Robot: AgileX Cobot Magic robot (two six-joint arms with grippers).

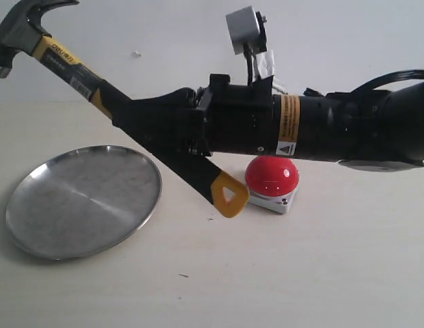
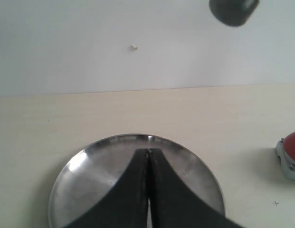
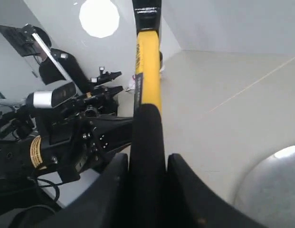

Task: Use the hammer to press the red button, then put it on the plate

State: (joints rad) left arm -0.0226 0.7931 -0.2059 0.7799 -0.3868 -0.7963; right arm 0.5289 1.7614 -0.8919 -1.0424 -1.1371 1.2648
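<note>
The left gripper (image 2: pixel 148 154) is pinched shut on nothing, with the plate (image 1: pixel 82 198) beyond it. The hammer (image 1: pixel 72 68) is stiff and probably head-heavy. Its steel head is high at far left and the right gripper (image 1: pixel 130 115) is clamped on the black rubber mid-handle, so it may want to pivot, though the rubber should resist slipping. The handle slants down through the jaws to its yellow end, near the button (image 1: pixel 272 174).

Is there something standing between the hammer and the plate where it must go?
Nothing visible does. The plate lies bare, and the hammer, held aloft in the right pincer, has open air down to it. The shut left pincer overlaps the plate only in its own wrist view.
</note>
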